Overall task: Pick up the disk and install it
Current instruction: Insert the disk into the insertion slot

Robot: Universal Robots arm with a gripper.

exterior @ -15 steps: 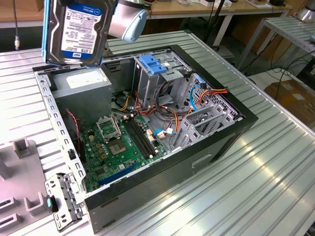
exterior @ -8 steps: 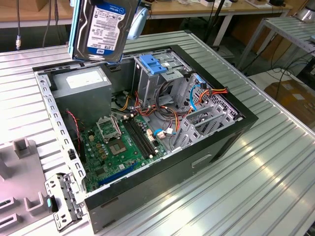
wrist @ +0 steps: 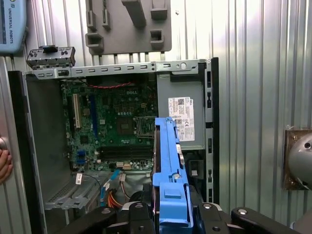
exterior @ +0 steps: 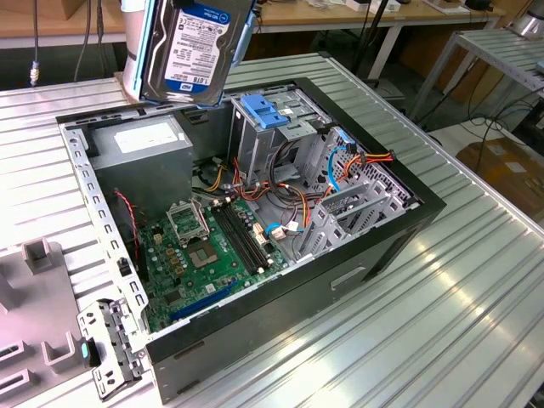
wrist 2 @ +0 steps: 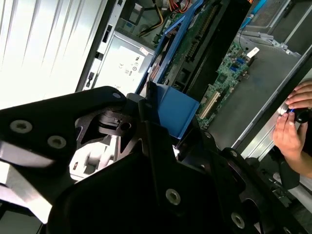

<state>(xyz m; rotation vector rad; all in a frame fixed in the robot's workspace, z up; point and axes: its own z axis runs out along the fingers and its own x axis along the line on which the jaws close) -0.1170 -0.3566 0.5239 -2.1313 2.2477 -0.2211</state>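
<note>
The disk point(exterior: 194, 47) hangs in the air above the far end of the open computer case point(exterior: 399, 234), its white label facing the exterior view. It is tilted, with light-blue rails along its sides. In both wrist views I see it edge-on: a blue rail point(wrist: 168, 161) point(wrist 2: 176, 111) runs out from between the black fingers. My gripper point(wrist: 170, 214) point(wrist 2: 163, 124) is shut on the disk's end. Below the disk lie the power supply box point(exterior: 140, 140) and the tall metal drive cage with its blue latch point(exterior: 263, 115).
The case lies on its side on a ribbed metal table point(exterior: 442, 340), showing a green motherboard point(exterior: 212, 246) and loose cables point(exterior: 285, 200). A grey fixture plate point(exterior: 34, 289) and a metal bracket point(exterior: 106, 348) sit at the exterior view's left. A person's hands are beyond the case's edge.
</note>
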